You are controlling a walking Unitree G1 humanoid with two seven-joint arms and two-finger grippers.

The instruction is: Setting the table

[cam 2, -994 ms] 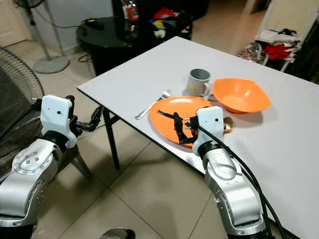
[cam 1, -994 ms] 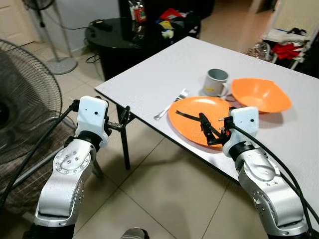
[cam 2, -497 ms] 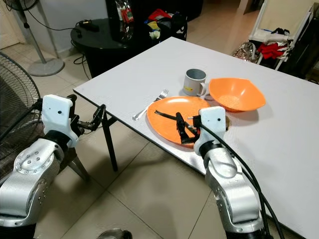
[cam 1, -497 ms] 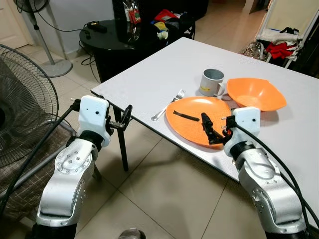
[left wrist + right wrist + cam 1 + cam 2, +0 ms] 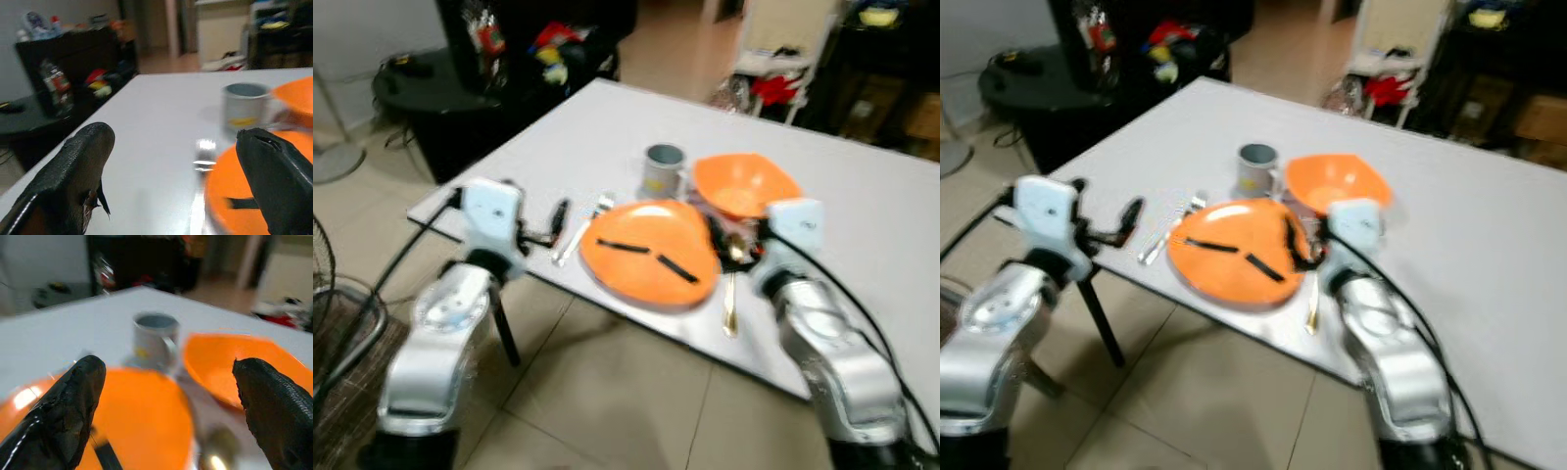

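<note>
We are hovering both grippers — left, right, fingers spread, empty — by the plate; blurring risks knocking the spoon off the table edge

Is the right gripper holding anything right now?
No, the right gripper has its fingers spread wide with nothing between them, above the orange plate.

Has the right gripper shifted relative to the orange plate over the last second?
Yes. The right gripper has moved from over the orange plate to its right rim, beside the orange bowl.
</note>
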